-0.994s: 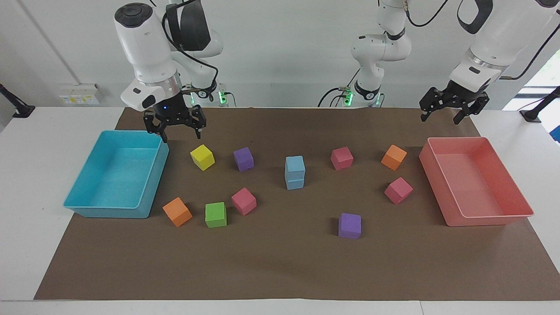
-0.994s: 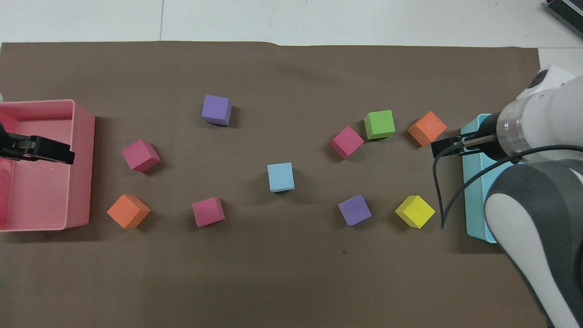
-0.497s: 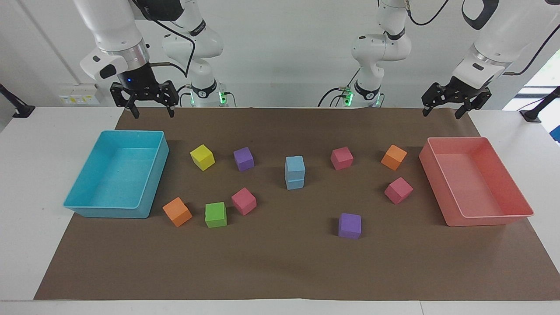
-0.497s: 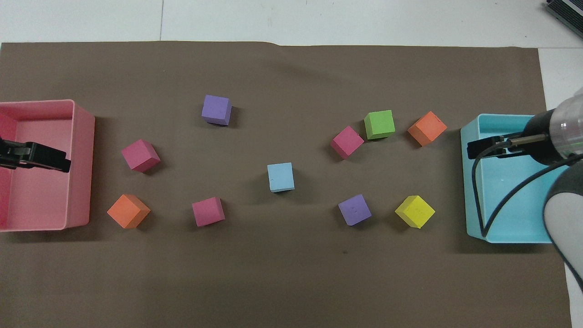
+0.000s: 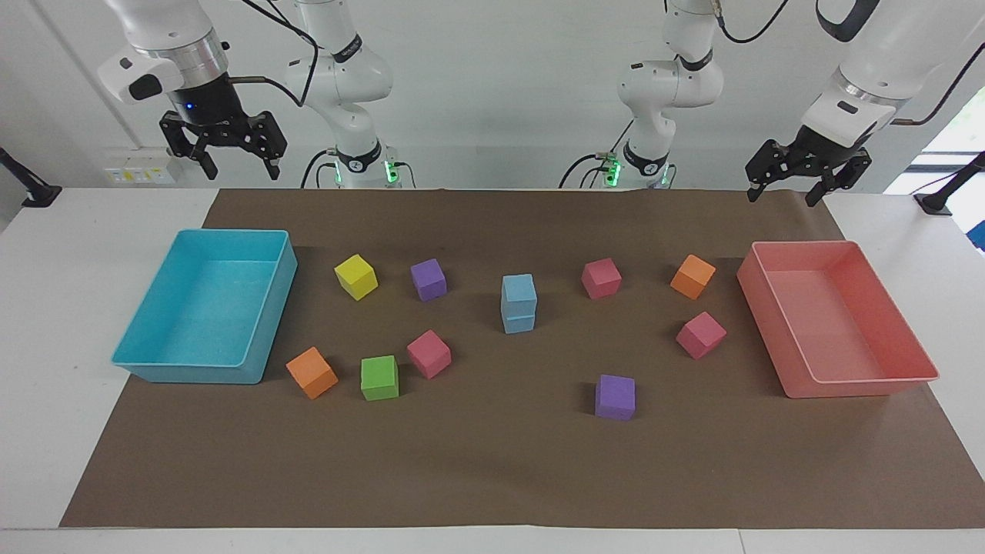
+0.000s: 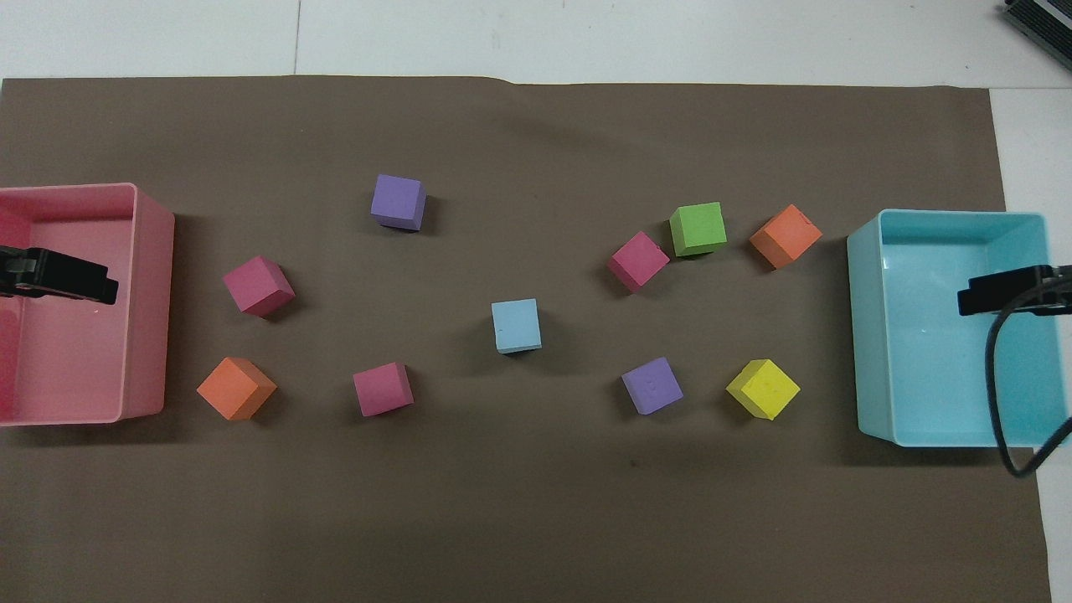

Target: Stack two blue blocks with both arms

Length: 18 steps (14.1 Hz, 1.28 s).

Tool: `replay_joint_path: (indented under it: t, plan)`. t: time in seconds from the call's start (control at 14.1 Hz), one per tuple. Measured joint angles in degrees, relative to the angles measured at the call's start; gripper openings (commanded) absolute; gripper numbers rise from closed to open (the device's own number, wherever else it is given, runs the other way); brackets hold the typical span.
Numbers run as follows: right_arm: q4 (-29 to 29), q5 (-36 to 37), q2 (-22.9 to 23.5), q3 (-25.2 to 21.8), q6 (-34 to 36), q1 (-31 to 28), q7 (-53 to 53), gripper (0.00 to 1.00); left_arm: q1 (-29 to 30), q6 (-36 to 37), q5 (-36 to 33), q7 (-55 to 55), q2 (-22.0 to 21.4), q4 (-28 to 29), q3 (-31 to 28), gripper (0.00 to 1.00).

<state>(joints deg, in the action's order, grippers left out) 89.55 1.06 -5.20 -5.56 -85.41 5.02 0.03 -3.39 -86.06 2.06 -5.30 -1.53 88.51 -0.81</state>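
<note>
Two light-blue blocks stand stacked in the middle of the brown mat, the upper block (image 5: 519, 289) squarely on the lower block (image 5: 519, 322). From overhead only the upper block (image 6: 516, 325) shows. My right gripper (image 5: 241, 171) hangs open and empty, high over the robots' edge of the table by the cyan tray. In the overhead view the right gripper (image 6: 997, 293) lies over that tray. My left gripper (image 5: 781, 197) hangs open and empty above the mat's corner by the pink tray, and the left gripper (image 6: 75, 285) shows over that tray from overhead. Neither gripper touches a block.
A cyan tray (image 5: 269, 304) sits at the right arm's end and a pink tray (image 5: 769, 323) at the left arm's end. Around the stack are single cubes: yellow (image 5: 355, 276), two purple (image 5: 429, 278) (image 5: 615, 397), three pink, two orange, one green (image 5: 379, 378).
My right gripper has risen and swung away from the yellow cube toward the right arm's end of the table. The left gripper has lifted slightly. The blue stack has not moved.
</note>
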Motion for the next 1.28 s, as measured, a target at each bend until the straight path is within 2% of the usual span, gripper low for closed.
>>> replay_joint_path:
  t: [0.43,1.28]
  plan:
    - [0.2,0.5,-0.4,-0.1,1.0,-0.2,-6.3,1.0,0.0,0.2,-1.0,-0.4,1.0,-0.2,0.7,1.0]
    - [0.4,0.5,-0.4,0.1,2.3,-1.6,-6.8,1.0,0.0,0.5,-1.0,-2.2,1.0,-0.2,0.9,1.0]
